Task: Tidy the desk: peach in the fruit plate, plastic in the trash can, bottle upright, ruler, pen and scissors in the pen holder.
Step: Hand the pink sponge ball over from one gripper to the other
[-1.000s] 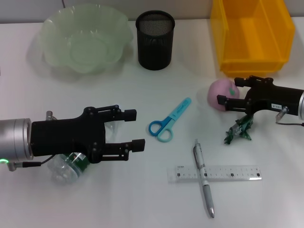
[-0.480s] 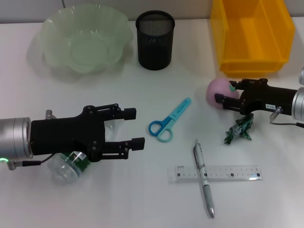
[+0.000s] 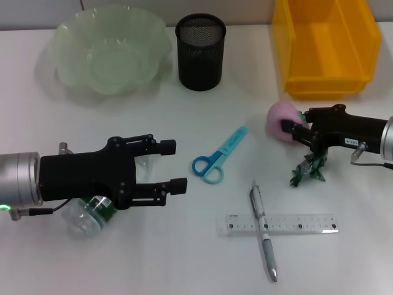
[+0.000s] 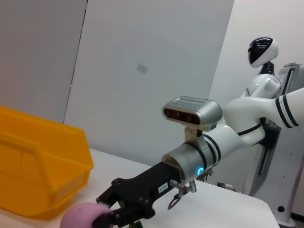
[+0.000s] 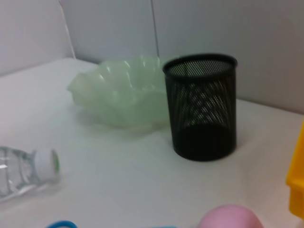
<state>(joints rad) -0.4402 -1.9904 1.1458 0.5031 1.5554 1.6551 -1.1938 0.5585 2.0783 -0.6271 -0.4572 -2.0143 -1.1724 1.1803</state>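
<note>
A pink peach (image 3: 279,120) lies on the table in front of the yellow bin (image 3: 288,61). My right gripper (image 3: 298,121) is closing, with its fingers astride the peach's right side and touching it; the left wrist view shows this gripper (image 4: 105,214) against the peach (image 4: 78,217). A green plastic wrapper (image 3: 310,169) lies just below that gripper. My left gripper (image 3: 175,165) is open and empty, above a clear bottle (image 3: 86,215) lying on its side. Blue scissors (image 3: 218,157), a pen (image 3: 263,230) and a ruler (image 3: 295,224) lie in the middle of the table, the pen across the ruler.
The pale green fruit plate (image 3: 67,37) stands at the back left and the black mesh pen holder (image 3: 201,52) beside it. The right wrist view shows the plate (image 5: 118,95), holder (image 5: 202,107), bottle cap (image 5: 45,164) and peach top (image 5: 228,217).
My right gripper has turned and moved in onto the peach's right side, nudging the peach slightly left. The left arm has not moved.
</note>
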